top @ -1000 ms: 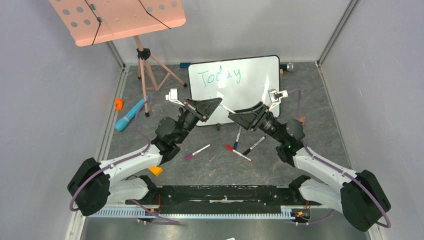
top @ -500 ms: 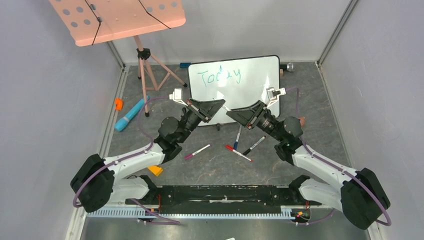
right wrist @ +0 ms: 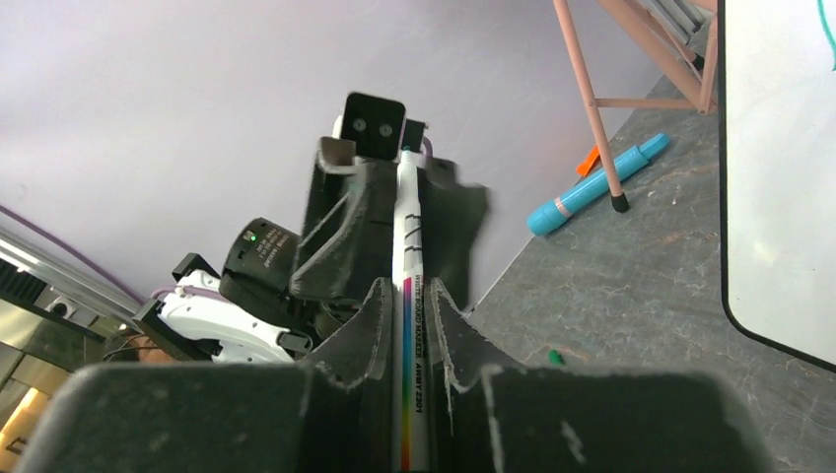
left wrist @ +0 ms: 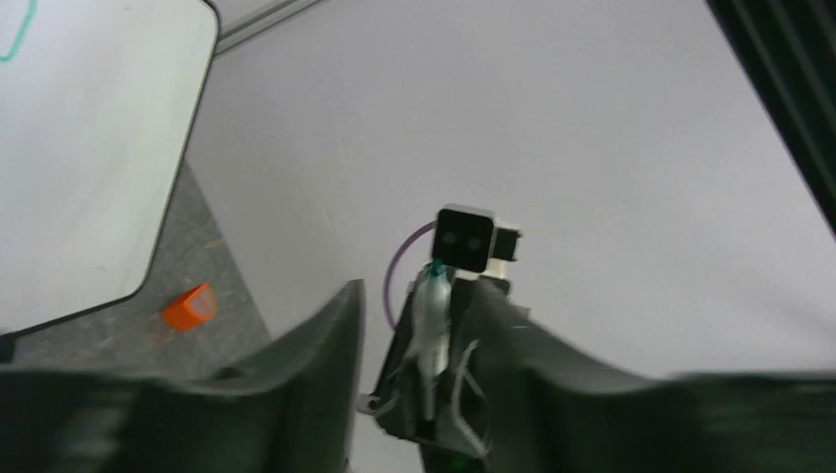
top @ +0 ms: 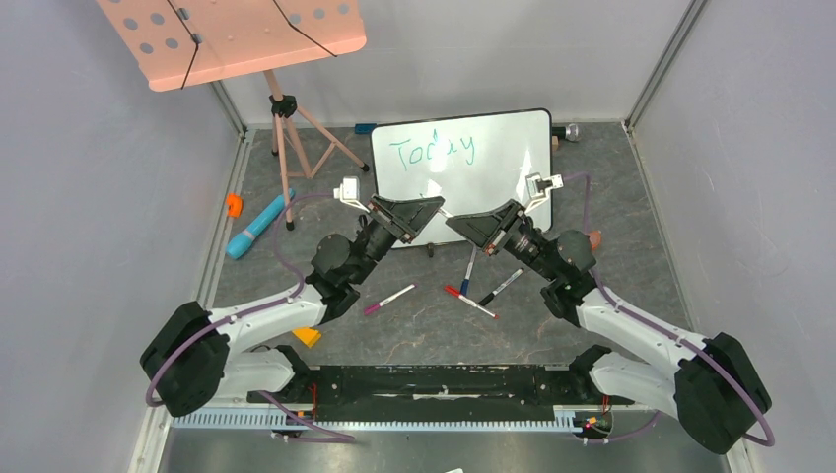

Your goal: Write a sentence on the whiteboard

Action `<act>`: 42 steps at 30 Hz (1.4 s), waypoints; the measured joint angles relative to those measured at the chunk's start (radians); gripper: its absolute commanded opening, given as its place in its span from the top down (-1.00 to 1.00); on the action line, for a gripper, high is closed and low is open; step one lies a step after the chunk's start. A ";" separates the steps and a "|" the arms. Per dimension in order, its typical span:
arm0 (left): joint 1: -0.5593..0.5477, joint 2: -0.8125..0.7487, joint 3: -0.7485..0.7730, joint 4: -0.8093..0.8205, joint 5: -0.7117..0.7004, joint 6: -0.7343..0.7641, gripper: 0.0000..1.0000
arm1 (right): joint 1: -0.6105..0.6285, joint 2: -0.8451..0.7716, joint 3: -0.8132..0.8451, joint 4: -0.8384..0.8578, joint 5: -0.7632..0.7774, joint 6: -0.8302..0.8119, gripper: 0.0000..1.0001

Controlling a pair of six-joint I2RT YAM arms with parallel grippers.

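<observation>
The whiteboard leans at the back centre with the teal word "Today" on it; its edge also shows in both wrist views. In front of its lower edge my two grippers meet tip to tip. My right gripper is shut on a white whiteboard marker with a rainbow stripe. The marker reaches into my left gripper. There the left fingers stand apart on either side of it, with gaps showing.
A pink perforated music-stand tray on a tripod stands back left. A fat blue pen and an orange cap lie left. Loose markers lie on the grey floor before the board.
The two grippers have barely moved. The right jaws have closed onto the marker, and the left jaws have loosened around it.
</observation>
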 measured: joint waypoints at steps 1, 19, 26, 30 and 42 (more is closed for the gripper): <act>0.000 -0.002 -0.010 0.001 -0.005 0.002 -0.99 | 0.003 -0.007 0.000 -0.014 0.004 -0.008 1.00; 0.224 -0.373 -0.034 -0.743 0.119 0.478 -0.99 | -0.201 -0.110 0.325 -0.923 0.142 -0.550 1.00; 0.224 -0.549 -0.170 -0.798 -0.008 0.683 -0.99 | -0.201 -0.149 0.326 -1.080 0.154 -0.666 1.00; 0.224 -0.519 -0.180 -0.811 -0.032 0.752 -0.99 | -0.201 -0.186 0.326 -1.118 0.155 -0.710 1.00; 0.224 -0.413 -0.415 -0.591 0.085 0.886 -0.99 | -0.201 -0.270 0.323 -1.156 0.155 -0.769 1.00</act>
